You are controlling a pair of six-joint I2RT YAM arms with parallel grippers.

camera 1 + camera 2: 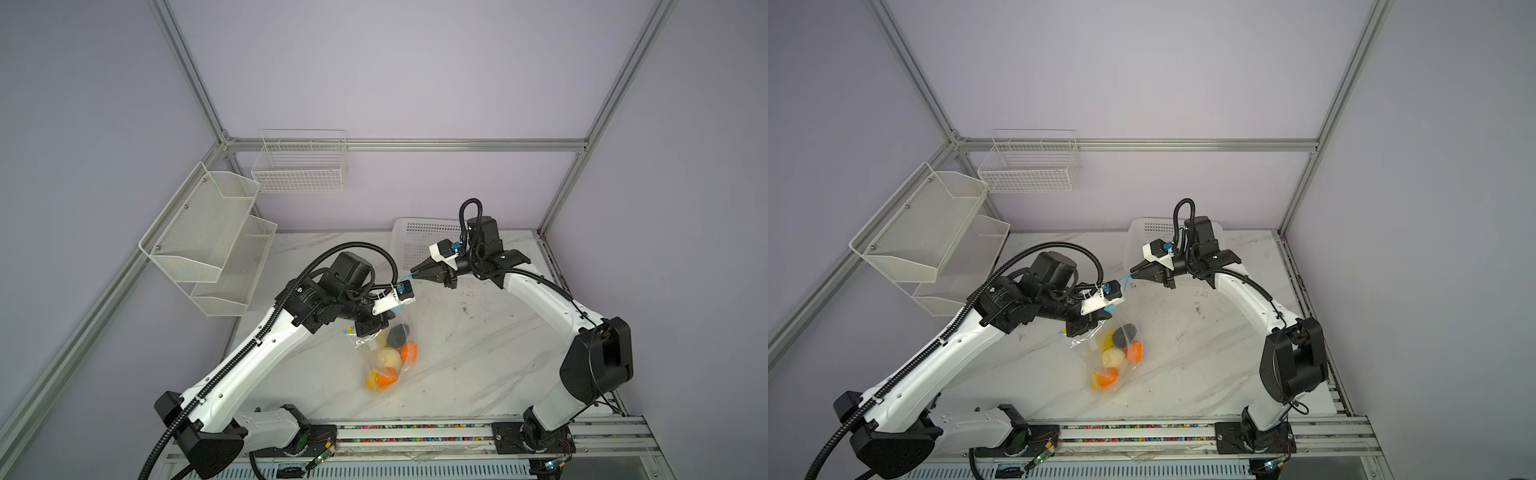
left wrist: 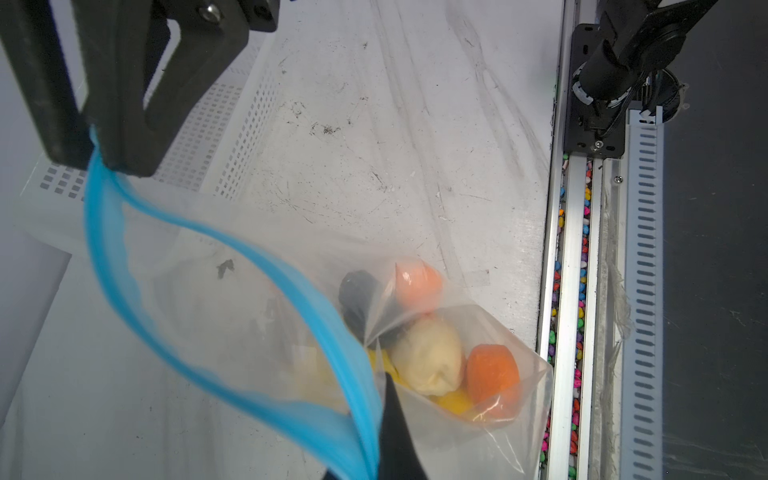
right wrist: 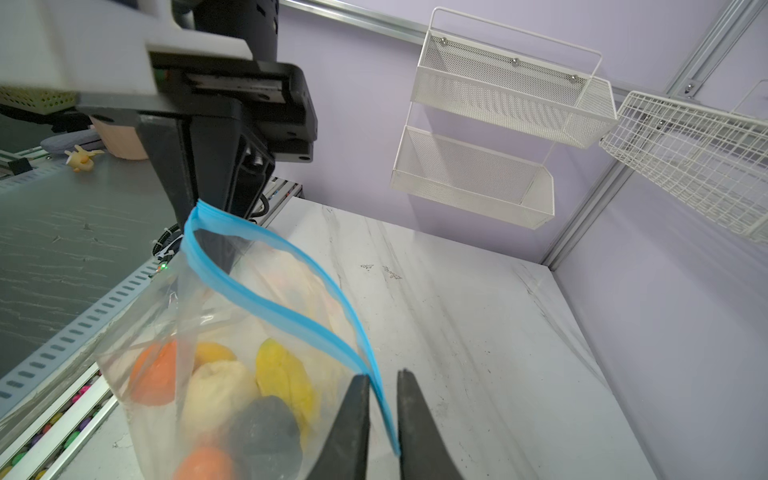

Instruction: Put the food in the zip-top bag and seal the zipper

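The marble table (image 1: 478, 353) has a mesh shelf (image 1: 208, 232) and a wire basket (image 1: 299, 166) on the walls beside it, and a white perforated basket (image 1: 419, 237) at its back. At mid-table the zip-top bag (image 3: 187, 307) gapes, with the food (image 1: 388, 357) inside. The left end effector (image 3: 203, 199) clamps one end of the zipper (image 3: 266, 309); the right end effector (image 1: 414, 275) straddles the other, pinch unclear

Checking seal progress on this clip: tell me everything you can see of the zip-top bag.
The zip-top bag is clear, crinkly plastic with a light-blue zipper strip whose two sides gape apart, so its mouth is open. It hangs tilted, its bottom apparently on the marble table. The left gripper is shut on one end of the strip; the right gripper stands with jaws close around the other end. Inside sit toy fruits.
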